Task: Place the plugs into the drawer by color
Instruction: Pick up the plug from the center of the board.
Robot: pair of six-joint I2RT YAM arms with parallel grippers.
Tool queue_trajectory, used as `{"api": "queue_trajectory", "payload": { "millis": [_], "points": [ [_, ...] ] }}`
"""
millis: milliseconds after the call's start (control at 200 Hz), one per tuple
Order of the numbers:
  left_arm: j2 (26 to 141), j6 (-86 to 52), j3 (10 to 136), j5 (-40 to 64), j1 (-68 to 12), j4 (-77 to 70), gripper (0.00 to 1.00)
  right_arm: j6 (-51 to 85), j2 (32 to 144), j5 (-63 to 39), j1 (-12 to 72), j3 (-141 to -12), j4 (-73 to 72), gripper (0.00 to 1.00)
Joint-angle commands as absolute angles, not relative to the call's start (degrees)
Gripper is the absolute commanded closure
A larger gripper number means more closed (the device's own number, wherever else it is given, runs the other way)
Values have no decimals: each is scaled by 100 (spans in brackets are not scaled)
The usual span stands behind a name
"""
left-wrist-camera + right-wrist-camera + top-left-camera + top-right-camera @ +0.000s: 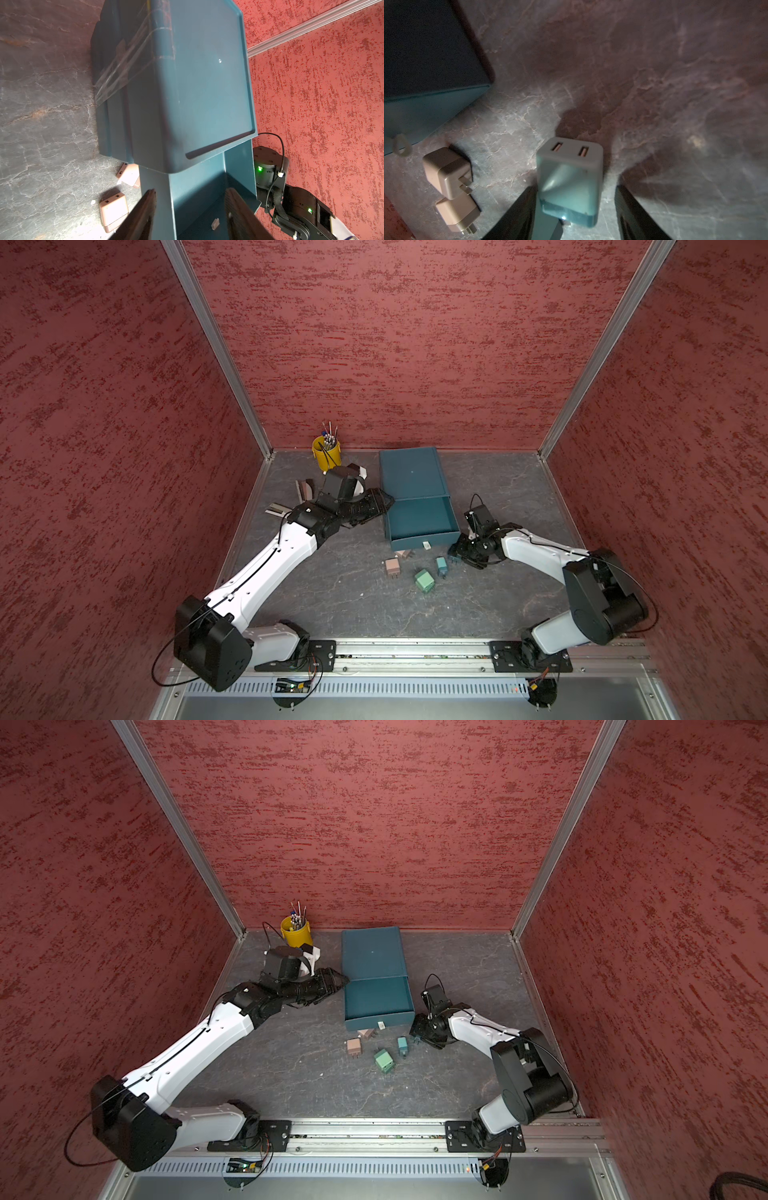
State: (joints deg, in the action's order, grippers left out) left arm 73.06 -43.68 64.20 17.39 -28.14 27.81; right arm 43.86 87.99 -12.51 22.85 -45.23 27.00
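Noted right gripper [575,187] down at the table [654,83], jaws wide, straddling a teal plug [569,180] without clamping: one finger [519,209] just beside its flank, clear gap at the other. Located that plug lying on the table just in front of the near right corner of the open drawer [419,516]. Logged second teal plug [441,565] just to its left, green plug [424,580] left again and nearer, one tan plug [392,567] further left, other tan plug [404,553] close against the drawer's front; all five on the table, outside the drawer. Noted left gripper [190,190] likewise wide, gripping nothing, fingers well above the drawer's left wall. Recorded teal cabinet [411,472] housing the drawer on its far side, yellow pen cup [326,454] in the far left corner, brown staplers [305,489] partly hidden behind the left arm [286,547].
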Motion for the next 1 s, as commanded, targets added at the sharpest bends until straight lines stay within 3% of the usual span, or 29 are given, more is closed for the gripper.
{"api": "queue_trajectory", "payload": {
  "millis": [0, 70, 311, 601, 997],
  "points": [
    [7224, -4467, 6284, 1845, -2796, 2620, 43, 4341, 8841, -1090, 2244, -4534, 2467, 37],
    [7251, -4514, 6218, 1859, -2794, 2530, 43, 4356, 8872, -1078, 2242, -4515, 2439, 40],
    [7465, -4659, 6156, 1881, -2623, 2158, 44, 4328, 8698, -778, 2202, -4509, 2636, 66],
    [7668, -4612, 6245, 1978, -2357, 2039, 44, 4271, 8143, -230, 2083, -4542, 3278, 78],
    [7353, -4761, 6034, 2158, -2197, 1933, 44, 4186, 7225, 138, 2074, -4769, 4040, 84]
  ]
}}
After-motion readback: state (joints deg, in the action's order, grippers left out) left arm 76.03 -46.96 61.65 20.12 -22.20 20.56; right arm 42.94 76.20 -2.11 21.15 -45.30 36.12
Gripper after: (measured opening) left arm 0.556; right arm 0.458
